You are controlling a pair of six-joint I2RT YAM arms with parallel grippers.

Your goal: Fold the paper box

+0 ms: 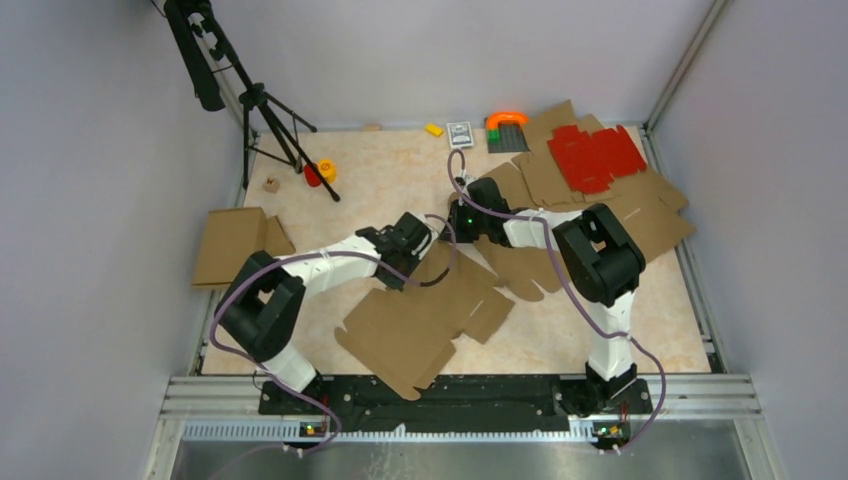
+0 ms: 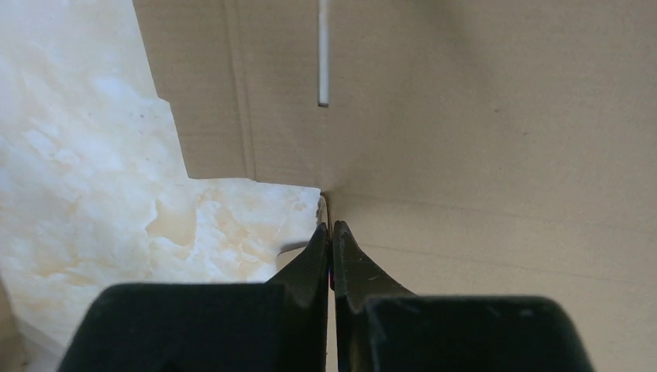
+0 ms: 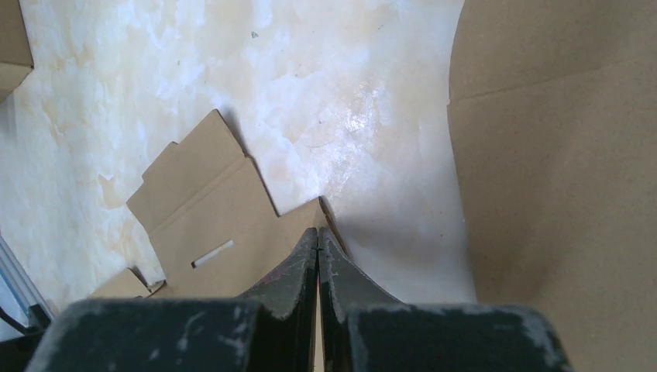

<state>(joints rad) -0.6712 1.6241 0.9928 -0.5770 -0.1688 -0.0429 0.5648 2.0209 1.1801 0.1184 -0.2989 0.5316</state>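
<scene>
Your left hand (image 2: 329, 229) has its fingers pressed together at the inner corner of a notch in the paper box (image 1: 420, 320). A thin cardboard edge runs in between the tips, so read it as pinching the box's far edge. Your right hand (image 3: 318, 231) is closed tight too. A cardboard corner reaches its tips, but I cannot tell whether it is gripped.

From both hands the box spreads toward the near edge of the worktop (image 1: 400, 170), about midway across it, and its long axis slants from near-left to far-right. The left hand is the nearer one, so the coming fold probably turns on that arm raising the far panel about its crease (image 2: 242, 85).

The box is plain brown and mostly flat, with side flaps, notched edges and a narrow slot (image 2: 323, 54). It lies well apart from the red sheet (image 1: 595, 155), which sits on a stack of brown sheets (image 1: 650, 215) at the far right.
</scene>
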